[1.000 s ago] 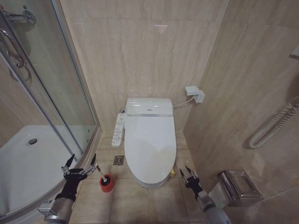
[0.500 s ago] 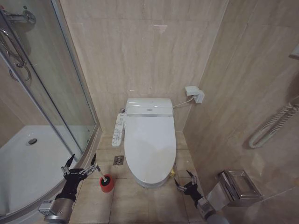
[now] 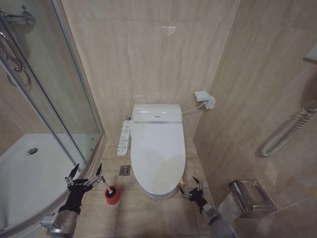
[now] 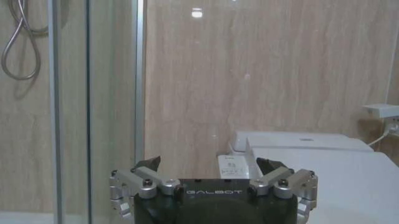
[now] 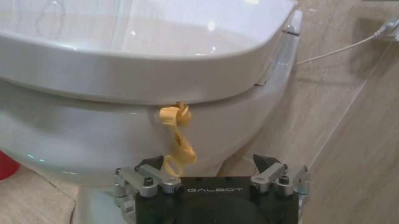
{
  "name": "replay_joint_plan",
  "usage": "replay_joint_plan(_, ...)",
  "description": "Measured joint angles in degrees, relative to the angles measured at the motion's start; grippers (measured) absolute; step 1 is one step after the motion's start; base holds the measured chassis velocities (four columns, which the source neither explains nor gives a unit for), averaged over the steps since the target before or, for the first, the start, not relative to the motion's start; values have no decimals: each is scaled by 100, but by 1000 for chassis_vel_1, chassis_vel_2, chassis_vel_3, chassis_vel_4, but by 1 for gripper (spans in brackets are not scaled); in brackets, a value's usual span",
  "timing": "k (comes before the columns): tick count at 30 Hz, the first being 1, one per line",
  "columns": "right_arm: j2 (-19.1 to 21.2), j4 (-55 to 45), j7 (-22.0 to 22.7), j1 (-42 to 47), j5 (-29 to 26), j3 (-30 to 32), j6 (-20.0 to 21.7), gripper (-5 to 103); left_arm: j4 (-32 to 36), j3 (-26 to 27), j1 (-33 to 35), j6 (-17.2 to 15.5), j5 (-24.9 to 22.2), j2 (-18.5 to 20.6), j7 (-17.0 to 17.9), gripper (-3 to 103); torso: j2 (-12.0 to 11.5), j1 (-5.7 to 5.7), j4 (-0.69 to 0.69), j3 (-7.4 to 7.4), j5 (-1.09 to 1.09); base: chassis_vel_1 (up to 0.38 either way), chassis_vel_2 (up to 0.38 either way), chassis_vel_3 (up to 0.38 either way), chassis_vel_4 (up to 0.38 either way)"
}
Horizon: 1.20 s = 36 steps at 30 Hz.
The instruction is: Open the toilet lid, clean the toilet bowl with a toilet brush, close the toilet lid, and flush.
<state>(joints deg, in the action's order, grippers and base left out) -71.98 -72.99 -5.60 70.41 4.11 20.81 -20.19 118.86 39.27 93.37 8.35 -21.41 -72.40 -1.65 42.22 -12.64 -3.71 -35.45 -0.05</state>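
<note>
The toilet lid (image 3: 158,151) lies shut over the toilet bowl (image 5: 74,135), hiding the bowl's inside. A yellow strap (image 5: 177,135) hangs from the lid's front rim (image 5: 149,70). My right gripper (image 3: 190,188) is open low beside the toilet's front right; in the right wrist view its fingers (image 5: 209,164) sit just under the strap, which dangles by one fingertip. The toilet brush (image 3: 106,184) stands in its red holder (image 3: 112,196) on the floor left of the toilet. My left gripper (image 3: 87,171) is open, just left of the brush handle, and shows open in its own view (image 4: 212,165).
A curved shower tray (image 3: 25,178) and glass door (image 3: 64,104) close off the left. The long button panel (image 3: 124,138) runs along the toilet's left side, with a floor drain (image 3: 125,170) below it. A steel box (image 3: 250,198) and the tiled wall crowd the right.
My right gripper has moved left and forward, only a few centimetres, having already been beside the toilet's front right near the strap. The left arm has stayed put; the camera shifted slightly.
</note>
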Motion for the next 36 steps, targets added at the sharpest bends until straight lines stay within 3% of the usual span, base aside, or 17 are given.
replay_joint_plan(1, -8, 26, -2, -21, 5, 1, -21, 93, 0, 0, 0, 0, 0, 0, 0, 100, 0, 0, 0, 0, 0, 0, 0, 0, 0)
replay_joint_plan(8, -22, 123, 14, -111, 8, 28, -116, 93, 0, 0, 0, 0, 0, 0, 0, 100, 0, 0, 2, 0, 4, 0, 0, 0, 0)
replay_joint_plan(9, -25, 135, 16, -127, 6, 35, -134, 70, 0, 0, 0, 0, 0, 0, 0, 100, 0, 0, 3, 0, 5, 0, 0, 0, 0)
replay_joint_plan(16, -42, 161, 19, -169, -4, 38, -171, 70, 0, 0, 0, 0, 0, 0, 0, 100, 0, 0, 7, 0, 7, 0, 0, 0, 0)
replay_joint_plan(17, -52, 165, 19, -175, -5, 36, -175, 42, 0, 0, 0, 0, 0, 0, 0, 100, 0, 0, 7, 0, 7, 0, 0, 0, 0)
replay_joint_plan(23, -72, 169, 12, -197, -1, 18, -190, 42, 0, 0, 0, 0, 0, 0, 0, 100, -1, 0, 9, 1, 8, 0, 0, 0, 0)
replay_joint_plan(24, -71, 169, 9, -198, -3, 17, -193, 16, 0, 0, 0, 0, 0, 0, 0, 100, -1, 0, 9, 0, 7, 0, 0, 0, 0)
replay_joint_plan(30, -63, 121, 89, -177, -56, 99, -197, 16, 0, 0, 0, 0, 0, 0, 0, 100, -1, 0, 8, 1, 6, 0, 0, 0, 0)
replay_joint_plan(31, -64, 108, 127, -169, -82, 127, -197, 0, 0, 0, 0, 0, 0, 0, 0, 100, -1, 0, 8, 1, 6, 0, 0, 0, 0)
replay_joint_plan(36, -80, 7, 320, -139, -221, 321, -158, 0, 0, 0, 0, 0, 0, 0, 0, 100, 0, 0, 6, 1, 5, 0, 0, 0, 0)
